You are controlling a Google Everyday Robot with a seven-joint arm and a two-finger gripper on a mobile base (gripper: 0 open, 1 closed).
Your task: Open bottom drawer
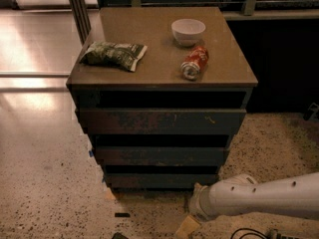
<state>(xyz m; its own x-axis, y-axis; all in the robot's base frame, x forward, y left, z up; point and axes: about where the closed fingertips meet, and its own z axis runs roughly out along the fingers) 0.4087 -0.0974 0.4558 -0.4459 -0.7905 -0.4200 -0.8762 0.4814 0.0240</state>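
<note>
The white arm reaches in from the right edge, low down, and runs nearly level toward the left, with small dark holes dotted along its shell. It ends in a rounded wrist that bends downward. Below it the tan gripper points down and left, seemingly cut off in part by the bottom edge.

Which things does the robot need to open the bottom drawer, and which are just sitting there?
For the job:
- bottom drawer, the lowest of the three fronts
- gripper, down near the floor, just below the drawer's right part

Just lying about, all on the cabinet top:
- green bag
- white bowl
- red can, on its side
</note>
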